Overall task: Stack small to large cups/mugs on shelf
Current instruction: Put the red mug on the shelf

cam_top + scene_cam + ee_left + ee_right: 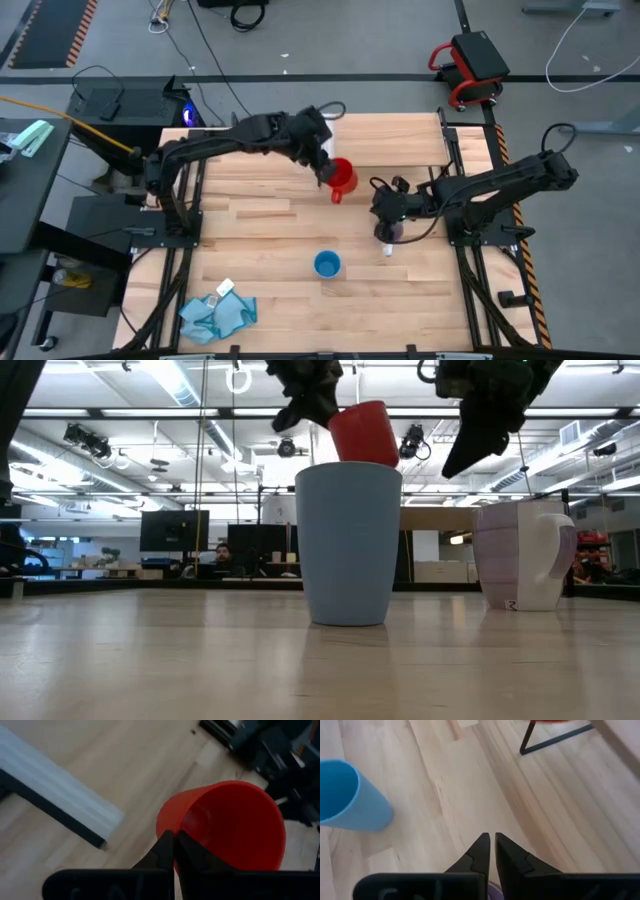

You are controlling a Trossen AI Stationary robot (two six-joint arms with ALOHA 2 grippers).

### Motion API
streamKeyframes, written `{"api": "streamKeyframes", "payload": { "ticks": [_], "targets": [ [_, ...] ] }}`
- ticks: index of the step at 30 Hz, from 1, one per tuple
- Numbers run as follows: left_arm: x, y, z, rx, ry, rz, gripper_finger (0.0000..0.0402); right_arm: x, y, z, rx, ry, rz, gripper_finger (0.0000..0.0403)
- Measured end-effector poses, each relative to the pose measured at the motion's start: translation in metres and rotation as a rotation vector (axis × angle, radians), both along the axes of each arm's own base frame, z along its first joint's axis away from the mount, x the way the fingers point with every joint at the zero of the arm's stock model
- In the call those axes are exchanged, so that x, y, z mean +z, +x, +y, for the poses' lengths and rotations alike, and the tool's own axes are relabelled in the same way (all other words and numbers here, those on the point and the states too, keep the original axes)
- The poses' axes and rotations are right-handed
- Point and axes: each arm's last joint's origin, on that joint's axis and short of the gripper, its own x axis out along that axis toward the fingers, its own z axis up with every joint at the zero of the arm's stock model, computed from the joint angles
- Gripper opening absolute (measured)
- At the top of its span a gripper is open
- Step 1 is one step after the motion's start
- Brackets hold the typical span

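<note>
The red mug [342, 180] hangs tilted in my left gripper [173, 842], above the table near the shelf [395, 140]; the low view shows the red mug [360, 430] in the air. The shelf's white edge [65, 795] and a black post show in the left wrist view. The blue mug [327, 264] stands on its base toward the table's near side. The lilac mug [525, 555] stands upright on the table. My right gripper [490, 840] hovers shut above the lilac mug, clear of it. My left gripper pinches the red mug's rim [167, 827], one finger inside the mug and one outside its wall. The mug is lifted clear of the table and tilted, its open mouth turned toward the wrist camera.
A crumpled light-blue cloth [218, 312] lies at the table's near left corner. A black shelf post [555, 740] stands beyond my right gripper. Bare wood lies between the blue mug and the shelf. Black frame rails run along the table's left and right sides.
</note>
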Motion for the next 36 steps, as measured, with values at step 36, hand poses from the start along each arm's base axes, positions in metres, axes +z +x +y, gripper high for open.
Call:
{"api": "streamKeyframes", "payload": {
  "ticks": [36],
  "targets": [
    [0.010,0.012,0.100,0.125,-0.012,0.080,0.0008,0.046,0.005,-0.122,-0.162,-0.113,-0.338,0.0002]
  ]
}}
